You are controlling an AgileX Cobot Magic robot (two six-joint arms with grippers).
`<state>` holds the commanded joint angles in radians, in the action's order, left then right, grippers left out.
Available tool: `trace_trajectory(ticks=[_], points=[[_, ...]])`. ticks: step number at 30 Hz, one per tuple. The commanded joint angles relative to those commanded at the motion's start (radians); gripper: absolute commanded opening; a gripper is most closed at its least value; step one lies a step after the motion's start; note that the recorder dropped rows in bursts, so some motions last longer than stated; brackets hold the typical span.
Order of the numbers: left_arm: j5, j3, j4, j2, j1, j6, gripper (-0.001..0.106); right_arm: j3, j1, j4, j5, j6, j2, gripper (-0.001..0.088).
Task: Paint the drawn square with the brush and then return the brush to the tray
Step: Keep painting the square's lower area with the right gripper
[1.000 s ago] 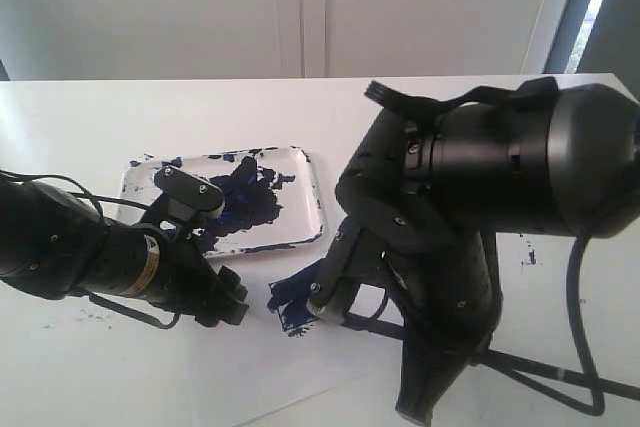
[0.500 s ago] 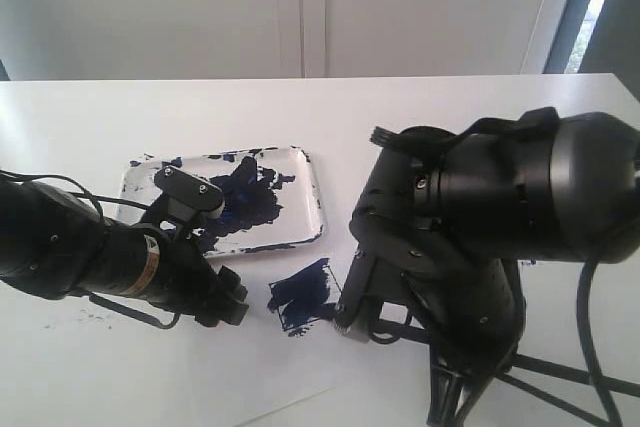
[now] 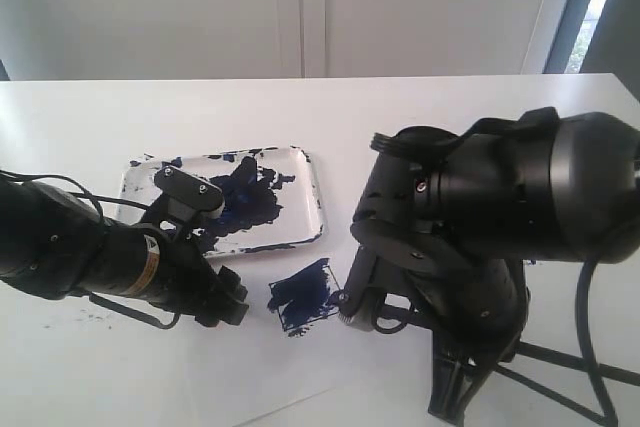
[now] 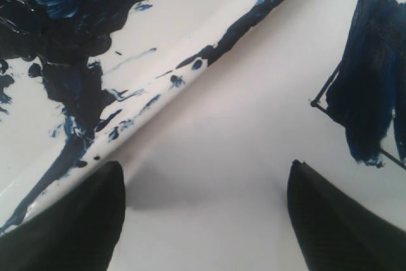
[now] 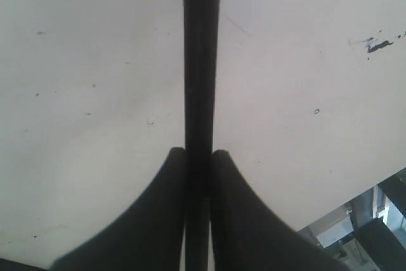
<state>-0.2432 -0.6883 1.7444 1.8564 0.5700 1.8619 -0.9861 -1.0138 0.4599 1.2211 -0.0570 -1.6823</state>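
Square smeared dark blue, brush clamped in the right claw beside it.

The drawn square [image 3: 303, 297] [image 4: 365, 87] lies on a white sheet of paper [image 3: 260, 377] just off the tray [image 3: 312, 197] [image 4: 203, 4], by the long side nearer the arms and towards its right-hand corner. Most of its inside is covered in dark blue. The brush [image 5: 202, 61] is a thin black stick, pinched tight between the fingers of the right claw [image 5: 200, 153] [image 3: 350, 309], which sits low over the paper on the far side of the square from the left arm; I cannot make out the brush tip. The left claw [image 4: 206, 176] [image 3: 228, 307] is spread wide and holds nothing, close against the tray's paint-streaked rim, with the square just to its side.
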Motion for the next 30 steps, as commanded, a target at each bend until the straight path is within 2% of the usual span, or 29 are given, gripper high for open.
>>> trace_trajectory(ticks=[6,12,25,30], points=[[0.0,0.0,0.0,0.0,0.0,0.0,0.075,-0.006,0.0,0.011,-0.037,-0.026,-0.036,0.0],[0.0,0.0,0.0,0.0,0.0,0.0,0.075,-0.059,0.0,0.009,-0.097,-0.054,-0.054,0.0],[0.0,0.0,0.0,0.0,0.0,0.0,0.075,-0.121,0.0,0.028,-0.101,-0.054,-0.082,0.0],[0.0,0.0,0.0,0.0,0.0,0.0,0.075,-0.121,0.0,0.049,-0.051,-0.059,-0.113,0.0]])
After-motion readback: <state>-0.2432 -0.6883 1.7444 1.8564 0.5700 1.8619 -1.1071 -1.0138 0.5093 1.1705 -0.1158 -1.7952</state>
